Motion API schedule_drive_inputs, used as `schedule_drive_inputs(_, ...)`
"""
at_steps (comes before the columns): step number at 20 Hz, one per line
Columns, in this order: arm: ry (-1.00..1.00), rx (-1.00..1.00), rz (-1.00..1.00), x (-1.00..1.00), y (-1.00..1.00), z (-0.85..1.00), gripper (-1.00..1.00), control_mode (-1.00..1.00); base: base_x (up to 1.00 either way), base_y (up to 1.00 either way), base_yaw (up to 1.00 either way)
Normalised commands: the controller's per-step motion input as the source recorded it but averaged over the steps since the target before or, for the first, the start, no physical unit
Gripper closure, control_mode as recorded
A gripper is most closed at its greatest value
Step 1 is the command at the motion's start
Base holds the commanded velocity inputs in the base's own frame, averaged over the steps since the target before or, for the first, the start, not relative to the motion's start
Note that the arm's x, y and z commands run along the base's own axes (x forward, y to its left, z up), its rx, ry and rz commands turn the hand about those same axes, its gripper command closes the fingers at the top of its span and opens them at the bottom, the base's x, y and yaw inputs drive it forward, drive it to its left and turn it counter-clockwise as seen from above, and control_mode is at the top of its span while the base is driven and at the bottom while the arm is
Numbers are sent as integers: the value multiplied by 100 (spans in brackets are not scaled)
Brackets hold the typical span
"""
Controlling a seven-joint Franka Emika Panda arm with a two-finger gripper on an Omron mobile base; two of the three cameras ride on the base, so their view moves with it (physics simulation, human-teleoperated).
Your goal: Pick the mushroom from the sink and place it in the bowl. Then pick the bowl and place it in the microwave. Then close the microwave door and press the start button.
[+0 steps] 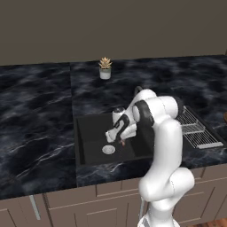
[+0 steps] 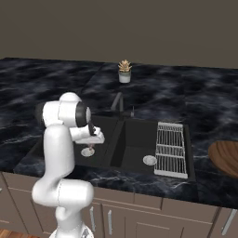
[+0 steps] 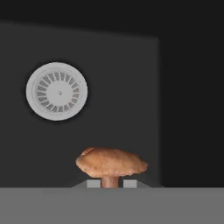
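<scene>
Mushroom (image 3: 111, 163) sits between the end effector (image 3: 109, 183) tips, clamped by the stem, down in the sink (image 1: 91, 133) — you haven't bowled it yet; bowl (image 2: 225, 158) waits on the table, microwave steps remain.

You are looking at a rendered kitchen: a dark marbled tabletop (image 2: 195, 100) fills mid-frame, with a black double-basin sink (image 2: 135, 144), curved faucet (image 2: 117, 103) and wire drying rack (image 2: 171, 149); brown cabinet fronts (image 1: 66, 208) line the bottom edge, and a small potted plant (image 1: 105, 68) stands upper centre.
</scene>
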Motion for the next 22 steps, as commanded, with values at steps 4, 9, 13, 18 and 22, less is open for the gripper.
schedule_drive_inputs(4, -1, -18, 0, -42, 28, 100, 100, -100, 0, 0, 0)
schedule_drive_inputs(9, 3, -9, 0, -41, 25, 100, 100, -100, 0, 0, 0)
schedule_drive_inputs(13, 10, -4, 0, -20, 8, 100, 100, -100, 0, 0, 0)
schedule_drive_inputs(18, 6, -5, -4, -20, 0, 100, 100, -100, 0, 0, 0)
schedule_drive_inputs(22, 6, -4, -14, -60, -23, 100, 100, -100, 0, 0, 0)
